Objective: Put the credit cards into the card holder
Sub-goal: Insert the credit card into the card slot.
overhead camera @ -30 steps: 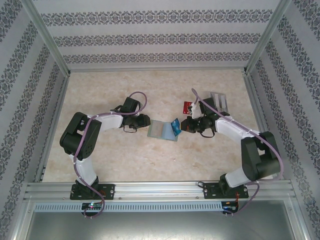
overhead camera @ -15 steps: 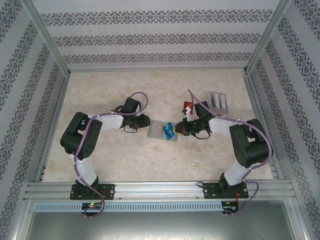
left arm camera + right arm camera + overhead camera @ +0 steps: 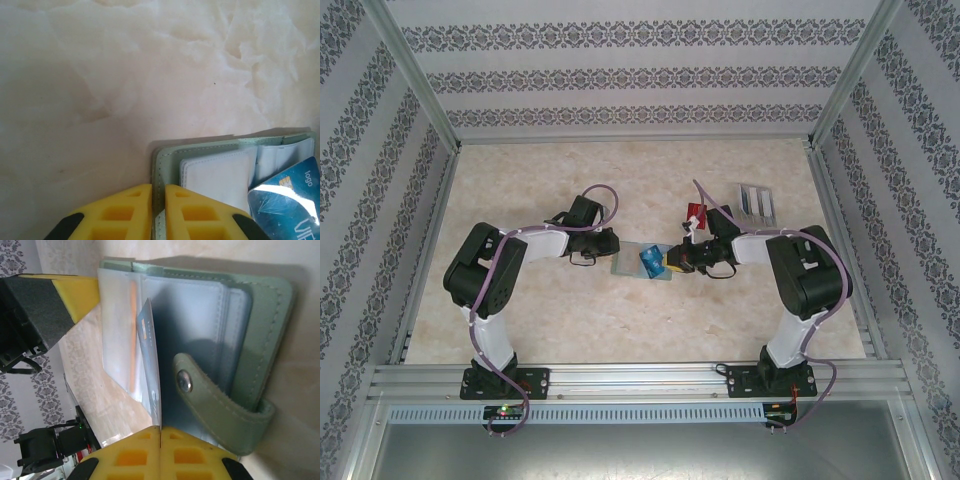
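The grey-green card holder [image 3: 630, 262] lies open on the table between the two arms. My left gripper [image 3: 158, 200] is closing on the edge of its left leaf [image 3: 170, 160]. My right gripper [image 3: 160, 432] is shut on a blue card [image 3: 150, 365], which is seen edge-on and stands over the holder's clear sleeves [image 3: 200, 310]. In the left wrist view the blue card [image 3: 290, 200] lies across the white pockets. The holder's snap strap [image 3: 210, 400] is folded over beside the right fingers. An orange strip [image 3: 133, 325] shows through one sleeve. A red card [image 3: 695, 212] lies on the table behind the right gripper [image 3: 670, 260].
A clear slotted stand [image 3: 757, 202] sits at the back right, past the red card. Patterned walls and metal frame rails [image 3: 420, 250] close in the marble-look table [image 3: 620, 180] on three sides. The left gripper's yellow finger [image 3: 75, 290] shows beyond the holder in the right wrist view.
My right gripper has moved left with the blue card, from the holder's right edge to over its sleeves. The left gripper and the holder have stayed put.
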You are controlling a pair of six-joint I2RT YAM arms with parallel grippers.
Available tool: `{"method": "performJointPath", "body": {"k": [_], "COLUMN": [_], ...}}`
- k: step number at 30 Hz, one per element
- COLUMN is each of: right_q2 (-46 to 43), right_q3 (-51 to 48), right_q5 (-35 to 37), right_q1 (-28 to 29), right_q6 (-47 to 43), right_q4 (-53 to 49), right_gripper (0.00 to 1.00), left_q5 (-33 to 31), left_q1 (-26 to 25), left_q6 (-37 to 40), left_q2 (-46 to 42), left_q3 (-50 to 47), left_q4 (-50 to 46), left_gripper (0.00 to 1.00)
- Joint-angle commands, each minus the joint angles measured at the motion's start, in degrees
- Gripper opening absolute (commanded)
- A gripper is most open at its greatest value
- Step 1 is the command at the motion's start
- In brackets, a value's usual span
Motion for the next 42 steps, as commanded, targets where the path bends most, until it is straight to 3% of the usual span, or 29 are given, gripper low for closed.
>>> {"method": "performJointPath", "body": {"k": [1, 16, 29, 36, 42], "right_q2": [1.80, 4.61, 3.27, 2.84, 0.98], "right_q3": [0.20, 0.30, -5.23, -7.15, -7.72], "right_q5": [-2.03, -2.04, 15.05, 21.48, 22.82], "right_q1": [0.52, 1.17, 6.91, 11.49, 13.17], "right_q6": [3.26, 7.18, 24.67, 32.36, 33.75], "right_q4": [4.64, 8.42, 20.48, 25.38, 24.51], "right_gripper": [0.00, 0.00, 0.00, 0.12, 0.21], "left_q5": [4.47, 3.06, 2.46, 2.88, 2.70], "left_q1": [-3.23, -3.28, -3.20, -3.20, -3.28], "left_q6": [0.62, 0.49, -1.06, -1.79, -1.86], "left_q2": [3.65, 3.77, 3.78, 3.76, 3.96], "left_q3": [-0.28, 0.07, -0.63, -1.07, -0.90], "left_q4": [-0.39, -1.49, -0.99, -0.17, -0.31], "left_gripper": [0.12, 0.08, 0.06, 0.04, 0.03]}}
